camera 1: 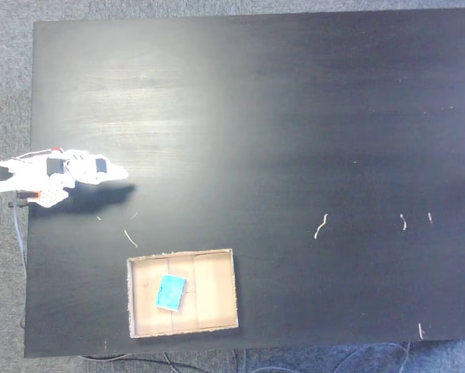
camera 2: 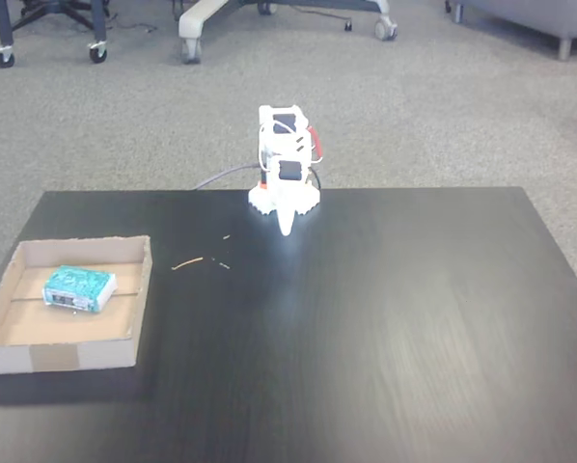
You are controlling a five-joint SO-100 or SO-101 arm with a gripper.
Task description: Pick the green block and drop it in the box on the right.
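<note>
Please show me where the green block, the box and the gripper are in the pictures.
green block (camera 1: 170, 292), fixed view from above, middle of its top face.
box (camera 2: 59, 358), fixed view from the front, its near wall.
gripper (camera 2: 288, 228), fixed view from the front, tip of the folded jaws, pointing toward the camera.

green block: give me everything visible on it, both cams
The green block is small, flat and rectangular, teal-cyan with a paler edge; its material cannot be told. In the other fixed view a whitish side face shows. It lies flat on the floor of the tan cardboard box, slightly skewed to the walls, near the middle and clear of all four walls. Nothing else touches it; the gripper sits folded back near the table edge, well away.
</note>
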